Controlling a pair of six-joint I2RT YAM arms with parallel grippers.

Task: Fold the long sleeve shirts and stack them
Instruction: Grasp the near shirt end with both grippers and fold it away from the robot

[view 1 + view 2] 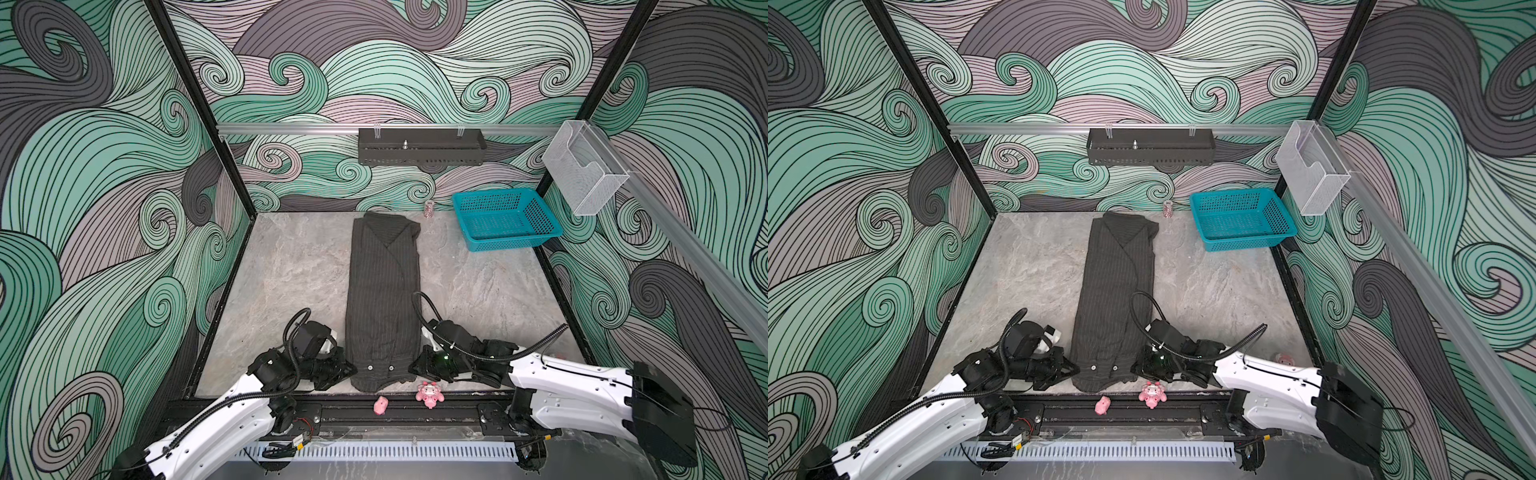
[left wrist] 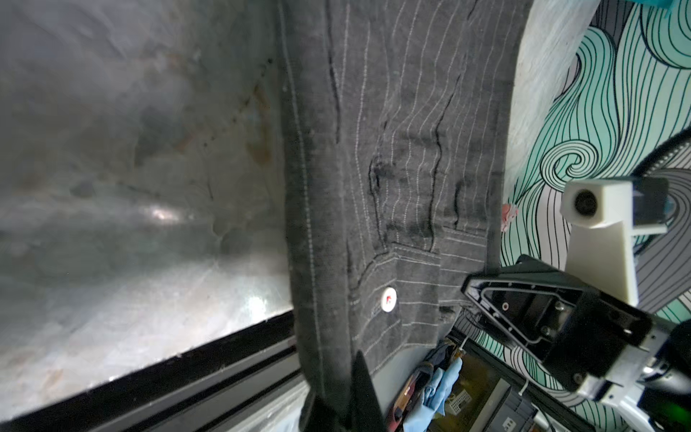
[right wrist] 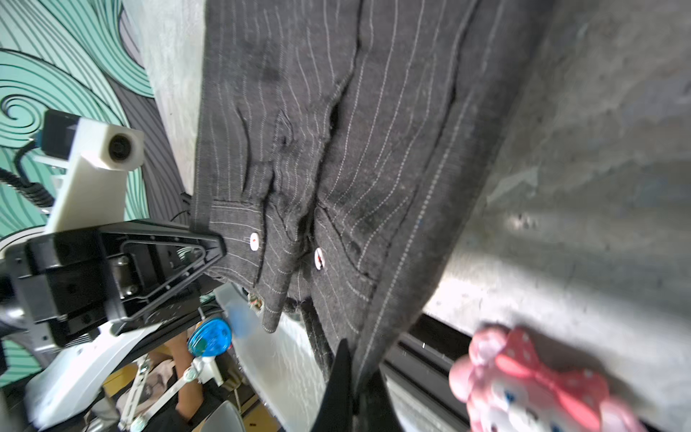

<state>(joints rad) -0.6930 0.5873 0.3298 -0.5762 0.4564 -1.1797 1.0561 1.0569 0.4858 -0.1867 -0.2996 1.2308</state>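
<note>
— Where is the dark charcoal pinstriped button-up shirt (image 1: 384, 291)?

— In both top views it runs down the middle of the grey marbled table (image 1: 291, 266), folded into one long narrow strip. The collar end points to the upper centre. The lower end, with two pale buttons (image 1: 370, 368), reaches the table's bottom edge.

— What are the left fingers doing?

— The left fingers (image 1: 341, 370) are pressed together on the strip's lower left corner. The right wrist view shows it best: those fingers (image 3: 213, 243) close to a point on the cloth's edge beside a cuff, with only fabric between them.

— And the right fingers?

— The right fingers (image 1: 419, 365) pinch the lower right corner in the same way. In the left wrist view those fingers (image 2: 476, 293) taper shut onto the shirt's edge just past the buttoned cuff.

— Are the corners lifted off the table?

— Yes, slightly.

— Is anything close to the grip?

— A pink plush toy (image 1: 429, 394) sits just below the right fingers at the table's bottom edge, and a smaller pink figure (image 1: 380, 405) lies to its left. A teal perforated plastic basket (image 1: 511, 246) stands well apart, at the table's upper right.
</note>
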